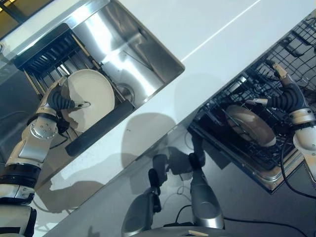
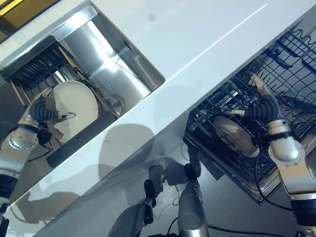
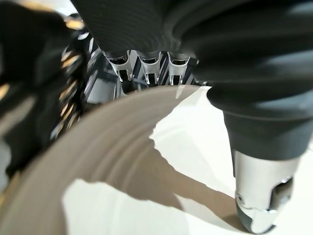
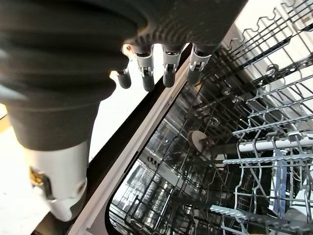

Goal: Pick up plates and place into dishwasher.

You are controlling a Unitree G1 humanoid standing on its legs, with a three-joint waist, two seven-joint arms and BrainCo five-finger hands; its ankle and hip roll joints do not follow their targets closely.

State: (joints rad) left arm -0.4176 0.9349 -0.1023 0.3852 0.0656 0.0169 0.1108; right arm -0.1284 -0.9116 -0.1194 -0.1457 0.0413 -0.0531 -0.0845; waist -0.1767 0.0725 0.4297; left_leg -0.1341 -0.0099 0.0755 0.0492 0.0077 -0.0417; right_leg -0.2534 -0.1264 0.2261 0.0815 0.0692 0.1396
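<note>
Left hand (image 1: 63,101) is open around the rim of a cream plate (image 1: 91,98) that stands on edge in the dish rack (image 1: 47,54) over the sink (image 1: 133,54), at the left of the scene. In the left wrist view the fingers (image 3: 149,68) curl over the far side of the rim and the thumb (image 3: 261,196) is over the plate's face: not yet a pinch across the edge.

The plate looks rigid, glazed and probably slippery, with moderate weight; it would chip or break if knocked on steel. A hold across the rim, as lined up here, suits it best, since the flat face offers nothing to close on.

Right hand (image 2: 264,111) hangs over the open dishwasher rack (image 2: 291,64) at the right, fingers (image 4: 146,71) straight and relaxed, holding nothing. A second plate (image 2: 234,136) leans among the wire tines, just beside this hand.

Edges to mind, near to far: the dark front bar of the dish rack, the sink's steel wall, the white table (image 1: 207,34) between sink and dishwasher, then the wire tines. Open room lies above the table, wide and bare, so a lifted plate can likely cross it freely. Free slots appear farther back in the dishwasher rack.
</note>
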